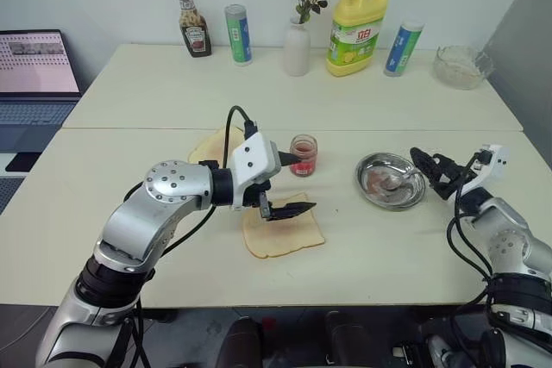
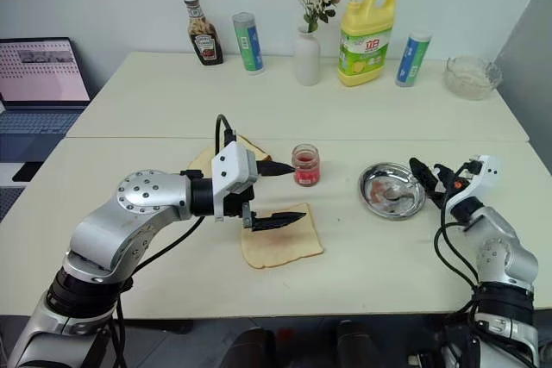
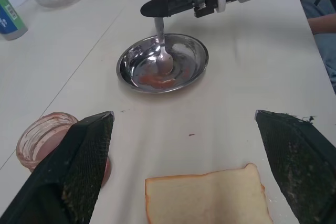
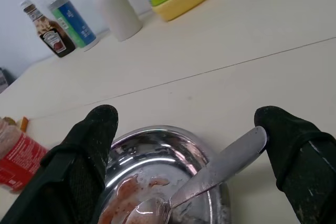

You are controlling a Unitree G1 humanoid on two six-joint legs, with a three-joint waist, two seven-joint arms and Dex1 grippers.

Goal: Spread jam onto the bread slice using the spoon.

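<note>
Resting in the steel dish (image 1: 392, 181), spoon (image 3: 164, 59) smeared with jam, right pincer (image 4: 184, 145) released around its handle, left pincer (image 3: 184, 156) spread wide over the bread slice (image 1: 283, 230), jam jar (image 1: 303, 154) just beside, on the tabletop (image 1: 129, 204).

The left gripper (image 1: 289, 185) hides part of the bread slice (image 1: 289, 234); a laptop (image 1: 34, 75) is cut off.

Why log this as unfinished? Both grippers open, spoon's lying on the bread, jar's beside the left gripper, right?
One thing is off: the spoon lies in the steel dish, not on the bread. The left wrist view shows its bowl in the dish. Both the left gripper and right gripper are open, and the jar is beside the left one.
</note>
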